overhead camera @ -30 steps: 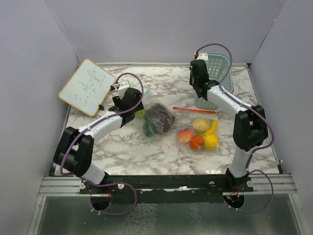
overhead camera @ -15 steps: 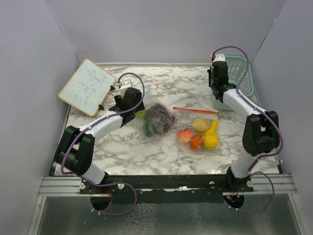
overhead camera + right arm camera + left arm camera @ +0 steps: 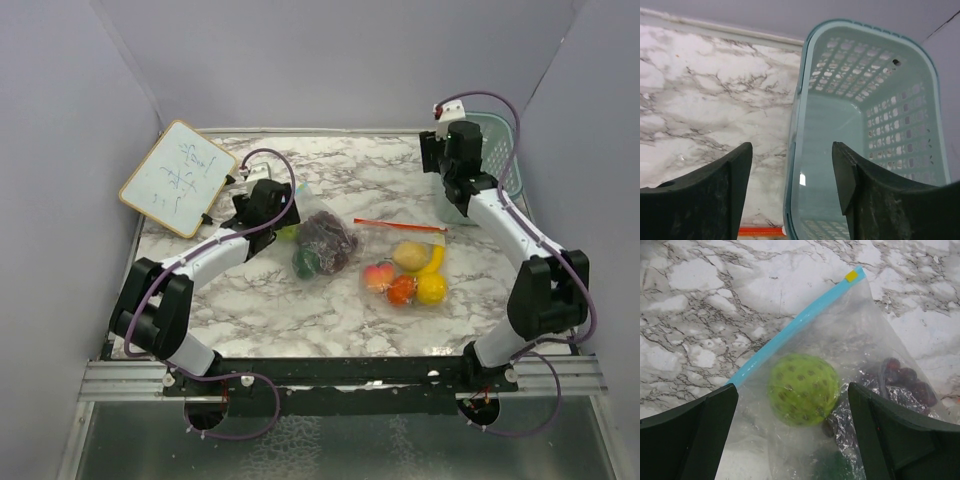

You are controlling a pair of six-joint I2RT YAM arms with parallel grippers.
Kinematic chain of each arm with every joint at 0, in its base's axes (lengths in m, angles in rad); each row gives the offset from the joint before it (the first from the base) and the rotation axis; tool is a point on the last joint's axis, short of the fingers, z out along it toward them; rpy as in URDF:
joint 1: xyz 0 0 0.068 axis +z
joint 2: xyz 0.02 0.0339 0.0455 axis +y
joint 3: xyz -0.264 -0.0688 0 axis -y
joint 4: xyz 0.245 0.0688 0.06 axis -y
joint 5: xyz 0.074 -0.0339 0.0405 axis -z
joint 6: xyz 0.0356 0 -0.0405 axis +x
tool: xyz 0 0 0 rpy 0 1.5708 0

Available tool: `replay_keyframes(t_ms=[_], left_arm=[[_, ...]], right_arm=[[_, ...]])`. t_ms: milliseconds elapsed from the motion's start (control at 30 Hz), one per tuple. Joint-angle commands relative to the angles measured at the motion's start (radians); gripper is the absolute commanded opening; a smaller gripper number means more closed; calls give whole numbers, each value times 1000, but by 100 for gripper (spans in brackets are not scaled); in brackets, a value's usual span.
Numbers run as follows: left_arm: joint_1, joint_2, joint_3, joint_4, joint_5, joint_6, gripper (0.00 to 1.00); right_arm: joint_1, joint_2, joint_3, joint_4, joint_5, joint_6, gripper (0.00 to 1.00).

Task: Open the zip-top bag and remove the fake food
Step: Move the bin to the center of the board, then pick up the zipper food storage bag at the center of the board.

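On the marble table [image 3: 350,170] the left gripper [image 3: 792,390], jaws wide apart, hovers over the blue-zip bag [image 3: 865,330] holding a green ball [image 3: 801,389] and purple grapes [image 3: 902,377], a red-zip bag [image 3: 380,243] beside it holds more fake food [image 3: 405,275], and the right gripper [image 3: 791,147] hangs with jaws apart above the teal basket [image 3: 880,115].

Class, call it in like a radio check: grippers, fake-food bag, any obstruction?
Left gripper open over blue-zip bag, green ball inside. Right gripper open, empty, above basket. No obstruction seen.
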State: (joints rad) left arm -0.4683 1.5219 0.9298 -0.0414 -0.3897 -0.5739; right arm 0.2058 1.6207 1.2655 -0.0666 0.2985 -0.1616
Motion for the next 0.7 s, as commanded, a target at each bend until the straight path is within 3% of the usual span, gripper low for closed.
replay_keyframes(t_ms=[0,67,167,333,467,533,667], left_arm=[[5,-87,-97,121,79,53,97],[5,-147,-170,193,77,49,96],[5,-211,-230,179,15,-27,95],[17,-287,-323,188,-51,-141,99],[109,-244,-363,200,41,-210,98],[176,-230,-422,290,166,-265,97],[271,-204,-548,526,287,-373,97]], right_arm=[[-2,-132,4,0,-116,59,66],[-2,-179,-16,-4,-232,105,67],[13,-216,-51,17,-419,182,69],[206,-172,-53,-35,-302,151,71],[244,-163,-151,31,-361,212,71],[260,-152,-185,45,-368,237,71],[290,-141,-248,64,-361,265,73]])
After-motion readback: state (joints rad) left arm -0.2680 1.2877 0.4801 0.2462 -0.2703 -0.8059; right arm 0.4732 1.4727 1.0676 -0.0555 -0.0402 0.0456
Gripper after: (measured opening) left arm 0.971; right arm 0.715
